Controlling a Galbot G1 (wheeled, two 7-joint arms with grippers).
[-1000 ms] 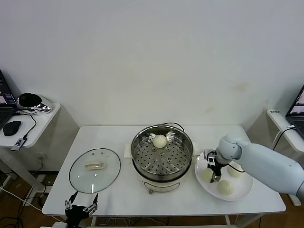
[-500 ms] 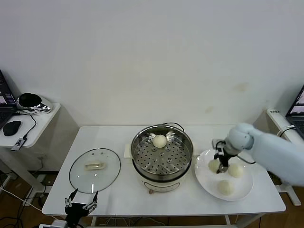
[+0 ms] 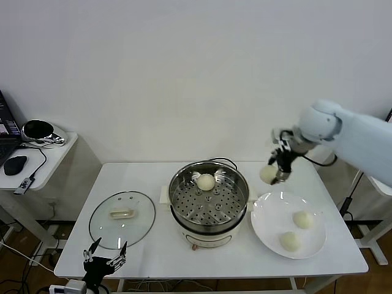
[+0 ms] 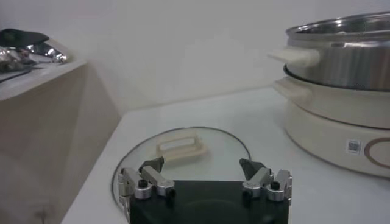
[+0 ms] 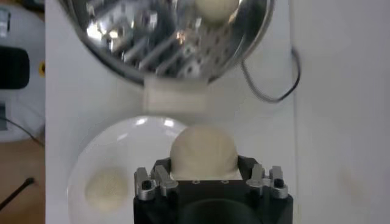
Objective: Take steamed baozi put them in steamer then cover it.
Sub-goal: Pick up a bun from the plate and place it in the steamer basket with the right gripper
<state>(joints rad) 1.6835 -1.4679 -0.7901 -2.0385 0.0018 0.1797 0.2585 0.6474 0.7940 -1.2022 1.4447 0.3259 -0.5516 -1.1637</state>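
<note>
Cream-white round dough bun [image 3: 267,174] gripped in my right fingers [image 3: 275,173], above desk [image 3: 153,248]; shiny steel perforated steamer basket [image 3: 209,197] holds one bun [image 3: 206,182]; left fingers [image 3: 105,262] spread open.

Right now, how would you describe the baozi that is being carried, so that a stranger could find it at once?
Start at the steamer in the middle of the white table, then look to the white plate on its right. Above the plate's far edge, the right pincer holds one baozi in the air. The other three rest: two on the plate, one inside the steamer.
</note>
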